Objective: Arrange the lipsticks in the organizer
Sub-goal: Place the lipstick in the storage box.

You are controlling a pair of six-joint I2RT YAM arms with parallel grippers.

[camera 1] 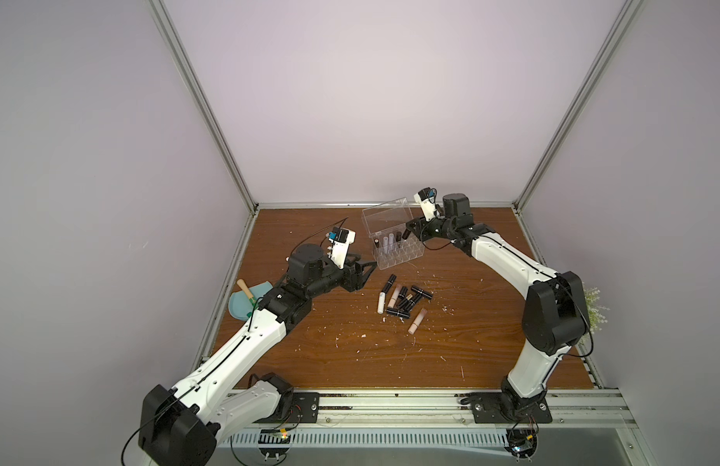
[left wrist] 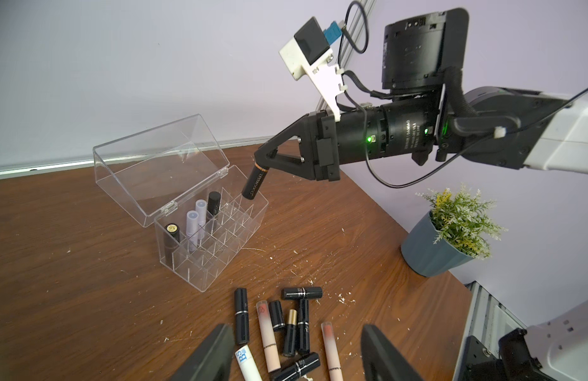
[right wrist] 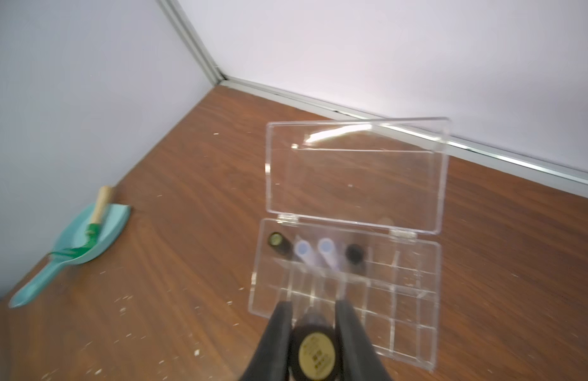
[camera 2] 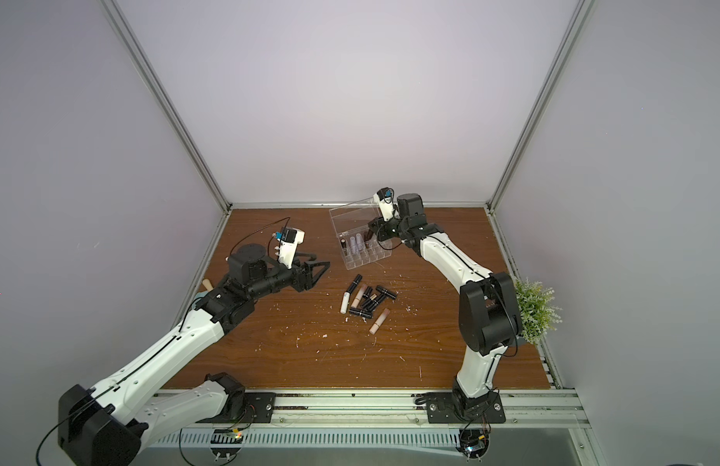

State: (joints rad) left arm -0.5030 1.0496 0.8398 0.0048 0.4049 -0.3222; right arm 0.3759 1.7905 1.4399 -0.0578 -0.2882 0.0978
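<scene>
The clear organizer [camera 1: 398, 260] [left wrist: 213, 267] stands at the back of the table with its lid up. Its back row holds two black and two lavender lipsticks [left wrist: 192, 224]. My right gripper [right wrist: 314, 305] [camera 1: 410, 228] is shut on a black lipstick with a gold end label [right wrist: 315, 354] [left wrist: 254, 183], tilted over the organizer's right end. Several loose lipsticks [camera 1: 420, 292] [camera 2: 386, 291] [left wrist: 305, 292] lie in a heap in front of the organizer. My left gripper [left wrist: 297, 326] [camera 1: 368, 274] is open above the table, left of the heap, holding nothing.
A light-blue dustpan [camera 1: 239, 306] [right wrist: 111, 227] with a wooden-handled green tool lies at the table's left edge by the left arm. A potted plant [camera 2: 534, 308] [left wrist: 450, 231] stands at the right edge. White crumbs are scattered over the wood.
</scene>
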